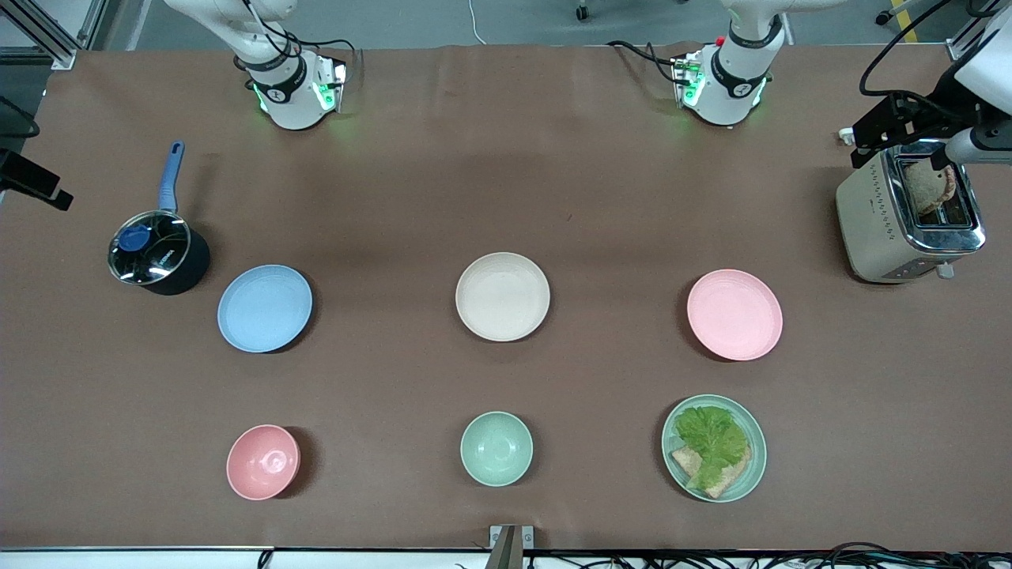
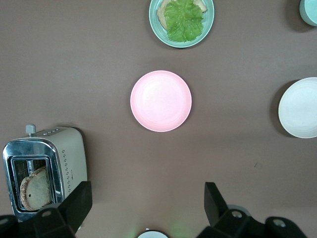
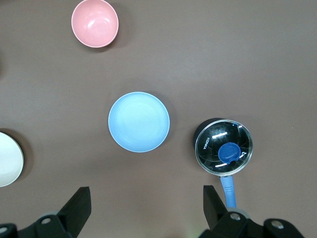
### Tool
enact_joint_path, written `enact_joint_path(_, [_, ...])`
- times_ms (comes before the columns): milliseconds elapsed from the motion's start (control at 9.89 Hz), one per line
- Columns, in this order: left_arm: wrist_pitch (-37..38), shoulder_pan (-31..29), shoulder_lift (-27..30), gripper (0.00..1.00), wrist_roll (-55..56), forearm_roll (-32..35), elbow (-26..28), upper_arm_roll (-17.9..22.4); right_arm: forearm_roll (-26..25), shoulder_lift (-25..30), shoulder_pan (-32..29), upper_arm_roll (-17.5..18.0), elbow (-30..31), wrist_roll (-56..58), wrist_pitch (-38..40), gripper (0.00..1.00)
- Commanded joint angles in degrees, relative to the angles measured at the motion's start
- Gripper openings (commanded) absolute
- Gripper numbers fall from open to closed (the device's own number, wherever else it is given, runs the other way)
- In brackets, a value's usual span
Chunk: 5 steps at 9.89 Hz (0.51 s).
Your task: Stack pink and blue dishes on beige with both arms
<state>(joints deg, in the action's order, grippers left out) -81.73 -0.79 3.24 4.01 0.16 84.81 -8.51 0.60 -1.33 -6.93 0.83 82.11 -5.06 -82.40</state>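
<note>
The cream-beige plate (image 1: 502, 296) lies at the table's middle. The light blue plate (image 1: 265, 307) lies toward the right arm's end, and the pale pink plate (image 1: 734, 314) toward the left arm's end, all three in one row and apart. My left gripper (image 2: 147, 193) hangs open and empty, high over bare table between its base and the pink plate (image 2: 161, 100). My right gripper (image 3: 146, 196) is likewise open and empty, high over bare table near the blue plate (image 3: 138, 121). The beige plate's edge (image 2: 299, 107) (image 3: 7, 159) shows in both wrist views.
A black pot with a glass lid and blue handle (image 1: 158, 251) stands beside the blue plate. A toaster holding bread (image 1: 909, 212) stands at the left arm's end. Nearer the front camera are a pink bowl (image 1: 263, 461), a green bowl (image 1: 496, 448) and a green plate with lettuce and bread (image 1: 714, 446).
</note>
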Motion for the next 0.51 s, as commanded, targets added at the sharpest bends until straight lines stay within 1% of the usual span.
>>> enact_joint_path(0, [0.3, 0.0, -1.2, 1.00, -0.3, 0.3, 0.4, 0.1, -0.4, 0.3, 0.8, -0.7, -0.3, -0.4, 0.6, 1.00])
enact_joint_path(101, [0.3, 0.0, -2.4, 1.00, -0.2, 0.4, -0.2, 0.1, -0.4, 0.3, 0.8, -0.7, -0.3, -0.4, 0.7, 1.00])
enact_joint_path(202, [0.3, 0.0, -5.0, 1.00, -0.6, 0.3, -1.7, 0.1, -0.4, 0.3, 0.9, -0.7, -0.3, -0.5, 0.6, 1.00])
enact_joint_path(303, [0.3, -0.2, -6.9, 1.00, -2.2, -0.2, -1.8, 0.2, -0.4, 0.3, 0.9, -0.6, -0.3, -0.4, 0.7, 1.00])
enact_joint_path(404, [-1.9, -2.3, -9.5, 1.00, -6.3, -0.7, -1.6, 0.2, -0.4, 0.3, 0.9, -0.6, -0.3, -0.4, 0.7, 1.00])
